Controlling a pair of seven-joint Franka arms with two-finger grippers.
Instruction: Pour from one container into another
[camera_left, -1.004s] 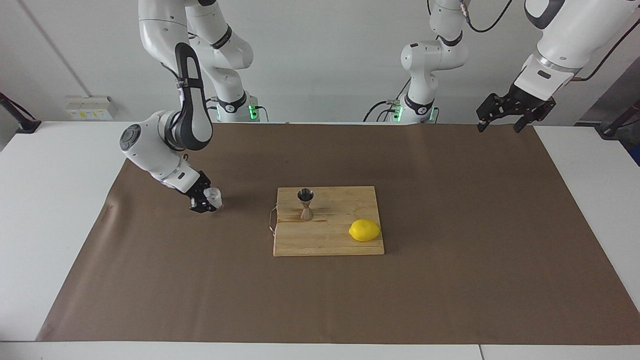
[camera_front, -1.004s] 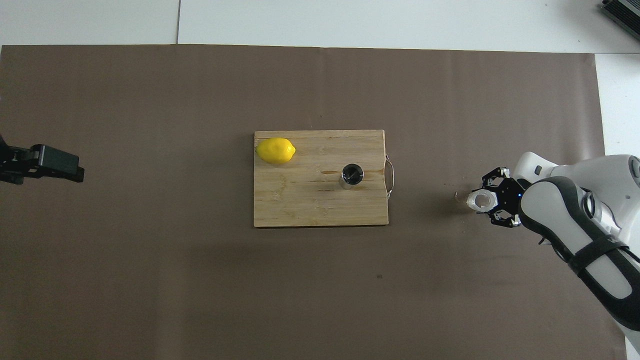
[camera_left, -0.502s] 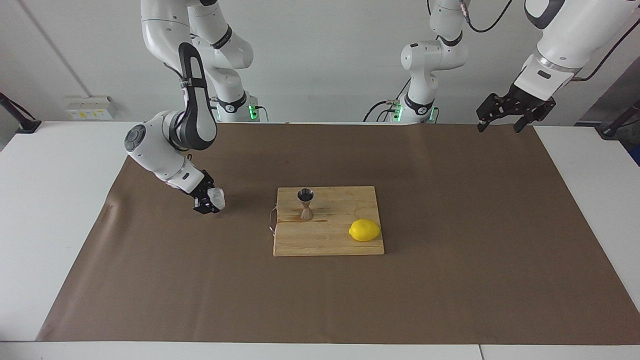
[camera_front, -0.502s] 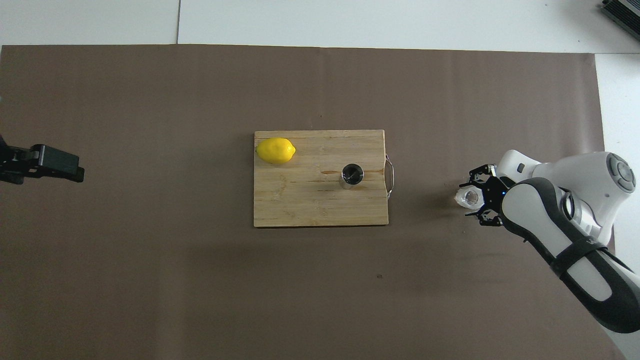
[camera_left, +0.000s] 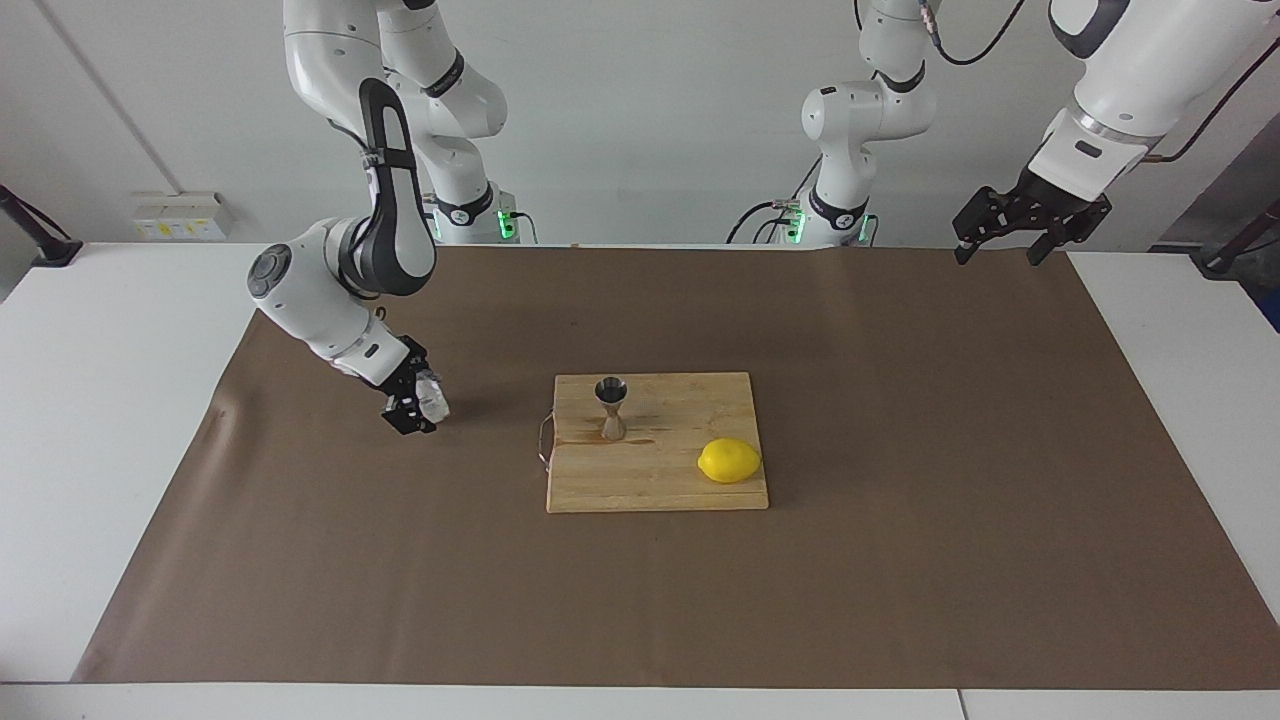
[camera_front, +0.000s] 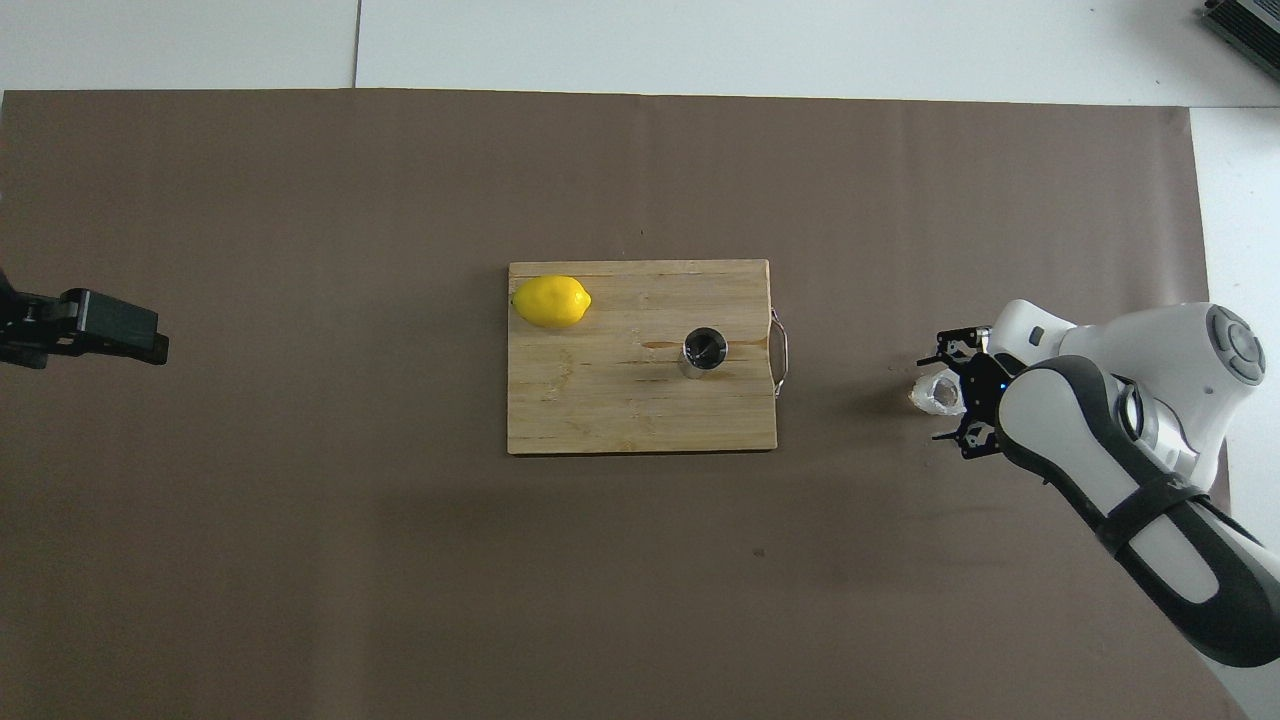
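On the brown paper (camera_left: 900, 560), at nine o'clock from the cutting board (camera_left: 660, 485) in the facing view, toward the right arm's end of the table: the clear tumbler (camera_left: 432, 398), leaning over rather than upright, mouth tipped toward the board. Around it, the right gripper (camera_left: 415, 412) – released, fingers spread wide on either side of the glass, seemingly not pressing it. On the board, near its nine o'clock edge: the steel jigger (camera_left: 611, 405), upright, with the lemon (camera_left: 729, 461) at four o'clock from it, apart. Up at one o'clock in that view, over the corner of the paper: the left gripper (camera_left: 1003, 247), open, empty, waiting.

The tumbler just let go, the pour not yet visibly begun; impossible to tell whether anything lies in either vessel.

To do it well:
- Settle the tumbler flat before closing – a faceted glass caught at a lean can twist or squirt out.
- Close on the wall at mid-height, across two opposite facets, low enough to leave the rim free.
- Lift straight, carry level to the jigger, stop with the rim just above and just beside the upper cone.
- Tilt slowly; narrow mouth, light hourglass body, easily knocked over.
- Keep clear of the lemon.
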